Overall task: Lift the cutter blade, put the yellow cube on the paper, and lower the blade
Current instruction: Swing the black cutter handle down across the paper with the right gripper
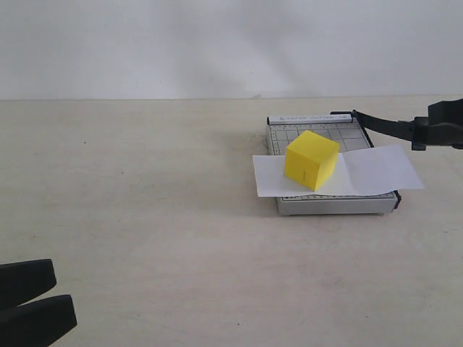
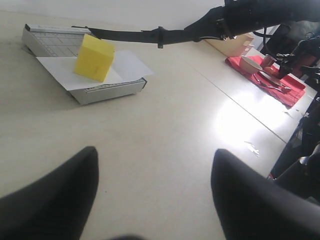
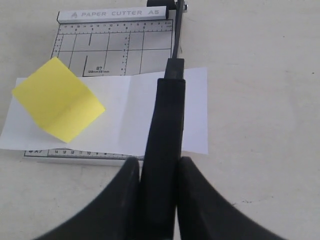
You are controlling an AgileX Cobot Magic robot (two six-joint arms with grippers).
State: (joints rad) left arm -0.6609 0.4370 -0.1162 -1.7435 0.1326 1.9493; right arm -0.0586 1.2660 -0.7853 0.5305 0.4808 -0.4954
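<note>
Right black gripper clamps the raised long black cutter blade. Bright yellow matte cube sits on white creased paper, apart from both grippers. Left gripper gapes, lower left.

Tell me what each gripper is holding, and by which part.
The right gripper grips the cutter blade by its thick handle end. The left gripper is open, holding nothing.

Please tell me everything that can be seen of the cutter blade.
The cutter blade is a long, thin black arm that widens into a thick, rounded black handle, plastic by its look. It is hinged at a far corner of the grey cutter board and stands raised, slanting up over one end of the paper without touching it. The right end effector is shut on the handle. The yellow cube sits apart from it.
</note>
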